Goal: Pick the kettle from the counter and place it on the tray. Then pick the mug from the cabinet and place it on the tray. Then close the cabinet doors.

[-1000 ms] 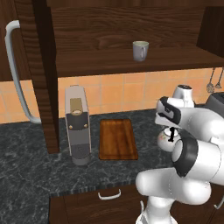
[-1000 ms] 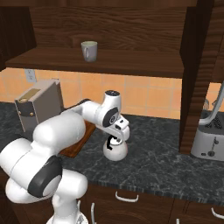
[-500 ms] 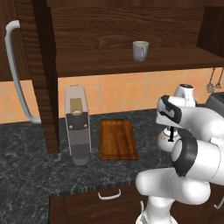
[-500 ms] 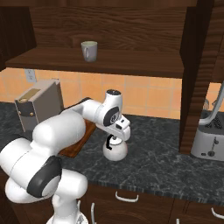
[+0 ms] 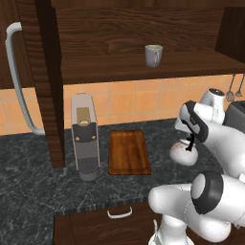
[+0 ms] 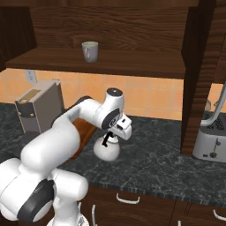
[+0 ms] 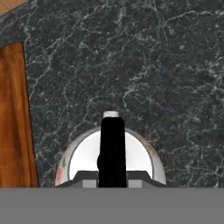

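my gripper [image 6: 106, 142] looks pinched on the kettle [image 6: 107, 150] handle (fingertips hidden); lift straight, then across to the tray [image 5: 128, 152].

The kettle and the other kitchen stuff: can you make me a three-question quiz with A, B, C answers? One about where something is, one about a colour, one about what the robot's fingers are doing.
1. Where is the mug?
A. On the tray
B. On the cabinet shelf
C. On the counter beside the kettle

2. What colour is the kettle's handle?
A. Black
B. Red
C. Silver

3. What are the fingers doing?
A. Spread wide above the tray
B. Closed on the mug
C. Closed on the kettle's handle

Answers:
1. B, the mug stands on the shelf of the open cabinet, above the counter.
2. A, the hand view shows a black handle across the white kettle.
3. C, the gripper sits right on top of the kettle with the fingers pinched at the handle, while the tray lies bare beside it.
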